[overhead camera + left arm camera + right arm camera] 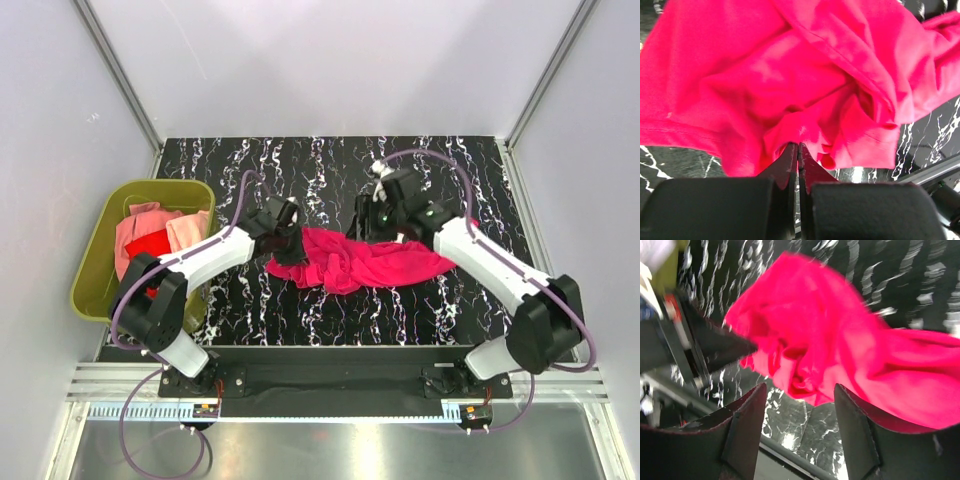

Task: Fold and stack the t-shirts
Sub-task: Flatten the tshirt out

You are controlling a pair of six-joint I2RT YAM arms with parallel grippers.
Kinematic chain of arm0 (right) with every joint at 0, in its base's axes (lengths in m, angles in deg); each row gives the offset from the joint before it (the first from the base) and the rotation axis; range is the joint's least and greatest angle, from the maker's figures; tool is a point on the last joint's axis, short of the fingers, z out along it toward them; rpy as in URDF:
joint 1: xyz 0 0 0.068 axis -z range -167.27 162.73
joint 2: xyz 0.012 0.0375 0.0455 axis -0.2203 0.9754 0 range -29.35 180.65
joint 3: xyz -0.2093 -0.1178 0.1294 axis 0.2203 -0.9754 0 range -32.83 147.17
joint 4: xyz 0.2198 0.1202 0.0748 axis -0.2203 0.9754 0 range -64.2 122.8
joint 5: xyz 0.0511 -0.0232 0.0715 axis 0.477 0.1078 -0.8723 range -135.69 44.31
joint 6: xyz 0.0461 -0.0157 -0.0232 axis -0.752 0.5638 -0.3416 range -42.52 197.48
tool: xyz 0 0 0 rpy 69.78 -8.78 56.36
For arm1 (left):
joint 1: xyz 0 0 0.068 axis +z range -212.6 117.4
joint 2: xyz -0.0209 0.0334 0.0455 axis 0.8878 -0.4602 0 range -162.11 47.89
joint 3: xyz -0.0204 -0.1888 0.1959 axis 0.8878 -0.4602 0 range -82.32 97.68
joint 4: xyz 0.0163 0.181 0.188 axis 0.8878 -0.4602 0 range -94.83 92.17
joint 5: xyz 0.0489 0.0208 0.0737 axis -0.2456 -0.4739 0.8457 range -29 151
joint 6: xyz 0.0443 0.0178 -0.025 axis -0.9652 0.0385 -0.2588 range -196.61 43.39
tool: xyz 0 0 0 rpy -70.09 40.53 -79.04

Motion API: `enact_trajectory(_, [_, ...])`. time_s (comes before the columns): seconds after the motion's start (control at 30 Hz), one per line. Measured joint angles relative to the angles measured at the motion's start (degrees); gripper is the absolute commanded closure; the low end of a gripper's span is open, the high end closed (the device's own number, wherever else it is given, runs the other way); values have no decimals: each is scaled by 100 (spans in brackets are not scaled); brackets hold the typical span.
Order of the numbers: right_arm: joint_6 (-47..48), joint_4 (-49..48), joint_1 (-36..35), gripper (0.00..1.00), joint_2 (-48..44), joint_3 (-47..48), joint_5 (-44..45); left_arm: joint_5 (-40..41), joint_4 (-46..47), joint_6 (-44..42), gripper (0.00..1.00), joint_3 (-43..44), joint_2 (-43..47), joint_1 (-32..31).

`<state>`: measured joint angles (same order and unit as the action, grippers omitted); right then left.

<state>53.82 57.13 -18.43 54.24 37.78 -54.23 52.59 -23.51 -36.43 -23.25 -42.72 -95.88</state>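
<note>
A bright magenta t-shirt [365, 262] lies crumpled in the middle of the black marbled table. My left gripper [290, 245] is at its left end. In the left wrist view the fingers [790, 160] are pressed together with a fold of the magenta t-shirt [790, 75] pinched at their tips. My right gripper [375, 215] hovers over the shirt's far edge. The right wrist view shows its jaws [800, 392] standing apart with nothing between them, and the magenta t-shirt [840, 340] just beyond the tips. Salmon-pink t-shirts [135, 232] and a red t-shirt [150, 247] lie in the tub.
An olive-green tub [92, 270] stands at the table's left edge, beside the left arm. White walls and metal posts close in the back and sides. A metal rail runs along the near edge under the arm bases.
</note>
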Motion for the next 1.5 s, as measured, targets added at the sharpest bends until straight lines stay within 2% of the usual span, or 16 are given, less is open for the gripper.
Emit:
enact_trajectory(0.13, [166, -741, -308, 37, 199, -634, -271, -87, 52, 44, 100, -37, 0, 144])
enact_trajectory(0.27, [348, -1134, -656, 38, 748, -693, -319, -153, 136, 50, 100, -37, -2, 157])
enact_trajectory(0.33, [415, -1239, -787, 57, 990, -693, -313, -175, 144, 66, 100, -37, -2, 162])
enact_trajectory(0.4, [492, -1263, -874, 83, 1126, -695, -271, -188, 140, 70, 100, -37, -2, 168])
enact_trajectory(0.43, [496, -1228, -898, 100, 1143, -697, -186, -190, 138, 68, 100, -37, -2, 175])
enact_trajectory(0.5, [426, -1021, -931, 100, 1082, -688, 208, -166, 101, 61, 100, -26, 0, 190])
enact_trajectory(0.6, [223, -44, -942, 100, 723, -564, 1178, 35, -229, 15, 100, 96, 61, 199])
enact_trajectory(0.73, [-48, 1397, -935, 100, -549, -208, 2111, 505, -863, -57, 100, 490, 605, 195])
enact_trajectory(0.87, [-339, 2553, -935, 100, -1556, 903, 2780, 1019, -1453, -164, 100, 1338, 1281, 96])
enact_trajectory(1.07, [-636, 3901, -935, 100, -1853, 2151, 3696, 1609, -2170, -315, 100, 2409, 2022, -162])
enact_trajectory(1.23, [-546, 4321, -935, 100, -1893, 2393, 4524, 1926, -2758, -407, 100, 2621, 2232, -186])
enact_trajectory(1.37, [-61, 4004, -855, 100, -1991, 2352, 4870, 1958, -2955, -468, 100, 2590, 2142, -186])
enact_trajectory(1.47, [227, 3574, -308, 98, -1915, 2122, 4745, 1958, -2907, -485, 100, 2385, 2004, -186])
enact_trajectory(1.5, [317, 3386, 63, 97, -1849, 1965, 4496, 1965, -2839, -494, 100, 2236, 1952, -186])
